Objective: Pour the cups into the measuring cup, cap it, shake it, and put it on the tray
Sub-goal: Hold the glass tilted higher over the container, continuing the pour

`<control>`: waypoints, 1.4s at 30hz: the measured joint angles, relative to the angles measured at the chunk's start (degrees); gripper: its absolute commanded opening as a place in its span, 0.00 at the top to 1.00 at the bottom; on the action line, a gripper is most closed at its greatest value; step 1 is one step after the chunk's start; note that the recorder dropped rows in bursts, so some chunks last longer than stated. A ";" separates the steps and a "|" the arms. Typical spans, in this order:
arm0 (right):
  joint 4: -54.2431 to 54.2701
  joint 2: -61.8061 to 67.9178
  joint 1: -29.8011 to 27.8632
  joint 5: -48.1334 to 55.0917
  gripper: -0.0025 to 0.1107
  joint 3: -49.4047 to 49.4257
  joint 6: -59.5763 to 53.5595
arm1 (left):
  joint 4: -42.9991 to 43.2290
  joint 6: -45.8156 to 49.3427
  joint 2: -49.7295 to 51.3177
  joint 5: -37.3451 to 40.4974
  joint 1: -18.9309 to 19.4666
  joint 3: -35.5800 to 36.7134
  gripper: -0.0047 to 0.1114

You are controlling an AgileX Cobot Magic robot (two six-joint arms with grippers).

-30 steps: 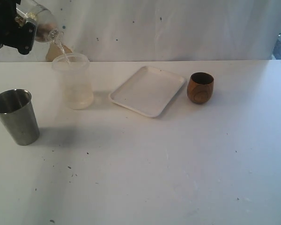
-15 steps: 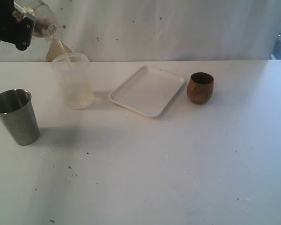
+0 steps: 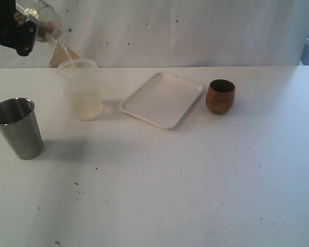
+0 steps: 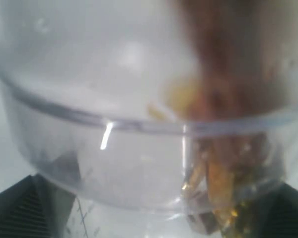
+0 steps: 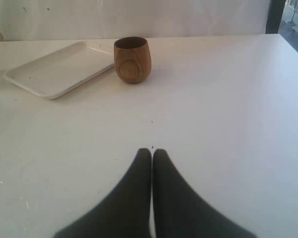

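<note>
The left end effector (image 3: 21,28) is spread wide around a clear vessel, holding it high and tipped. The vessel's narrow neck points down at a frosted tub (image 3: 82,90) on the counter (image 3: 170,180), and 1 thin clear streak runs from neck to tub mouth. The steel tumbler (image 3: 18,128) stands front left. The white tray (image 3: 162,100) lies between the tub and the wooden cup (image 3: 220,96). The right end effector (image 5: 152,153) hangs above the counter, fully closed on nothing.
</note>
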 measured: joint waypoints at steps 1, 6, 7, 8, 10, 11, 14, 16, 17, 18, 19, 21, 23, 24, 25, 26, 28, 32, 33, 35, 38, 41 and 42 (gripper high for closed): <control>0.00 0.00 0.00 0.00 0.98 0.00 0.00 | 0.00 0.00 0.00 0.00 0.00 0.00 0.96; 0.00 0.00 0.00 0.00 0.98 0.00 0.00 | 0.00 0.03 0.00 0.13 0.00 0.00 0.96; 0.00 0.00 0.00 0.00 0.98 0.00 0.00 | 0.00 0.13 0.00 0.13 0.00 0.00 0.96; 0.00 0.00 0.00 0.00 0.98 0.00 0.00 | 0.00 0.13 0.00 0.13 0.00 0.00 0.96; 0.00 0.00 0.00 0.00 0.98 0.00 0.00 | 0.34 0.13 0.00 0.43 0.00 -0.31 0.96; 0.00 0.00 0.00 0.00 0.98 0.00 0.00 | 0.35 0.13 0.00 0.60 0.00 -0.59 0.96; 0.00 0.00 0.00 0.00 0.98 0.00 0.00 | 0.44 0.13 0.00 1.17 0.00 -2.25 0.96; 0.00 0.00 0.00 0.00 0.98 0.00 0.00 | 0.44 0.13 0.00 1.27 0.00 -3.28 0.96; 0.00 0.00 0.00 0.00 0.98 0.00 0.00 | 0.44 0.13 0.00 1.44 0.00 -3.56 0.96; 0.00 0.00 0.00 0.00 0.98 0.00 0.00 | 0.44 0.13 0.00 1.60 0.00 -3.99 0.96; 0.00 0.00 0.00 0.00 0.98 0.00 0.00 | 0.44 0.13 0.00 1.60 0.00 -4.10 0.96; 0.00 0.00 0.00 0.00 0.98 0.00 0.00 | 0.44 0.13 0.00 1.74 0.00 -4.10 0.96; 0.00 0.00 0.00 0.00 0.98 0.00 0.00 | 0.44 0.13 0.00 2.16 0.00 -4.10 0.96; 0.00 0.00 0.00 0.00 0.98 0.00 0.00 | 0.44 0.13 0.00 2.41 0.00 -4.10 0.96; 0.00 0.00 0.00 0.00 0.98 0.00 0.00 | 0.44 0.13 0.00 2.53 0.00 -4.10 0.96; 0.00 0.00 0.00 0.00 0.98 0.00 0.00 | 0.49 0.13 0.00 2.53 0.00 -4.10 0.96; 0.00 0.00 0.00 0.00 0.98 0.00 0.00 | 0.49 0.13 0.00 2.67 0.00 -4.10 0.96; 0.00 0.00 0.00 0.00 0.98 0.00 0.00 | 0.49 0.13 -0.67 3.81 0.00 -4.10 0.96; 0.00 0.00 0.00 0.00 0.98 0.00 0.00 | 0.49 0.13 -0.94 4.03 0.00 -4.10 0.96; 0.00 0.00 0.00 0.00 0.98 0.00 0.00 | 0.49 0.13 -1.54 4.03 0.00 -4.10 0.96; 0.00 0.00 0.00 0.00 0.98 0.00 0.00 | 0.49 0.13 -2.59 4.15 0.00 -4.10 0.96; 0.00 0.00 0.00 0.00 0.98 0.00 0.00 | 0.49 0.13 -3.48 4.81 0.00 -4.10 0.96; 0.00 0.00 0.00 0.00 0.98 0.00 0.00 | 0.49 0.13 -3.73 4.94 0.00 -4.10 0.96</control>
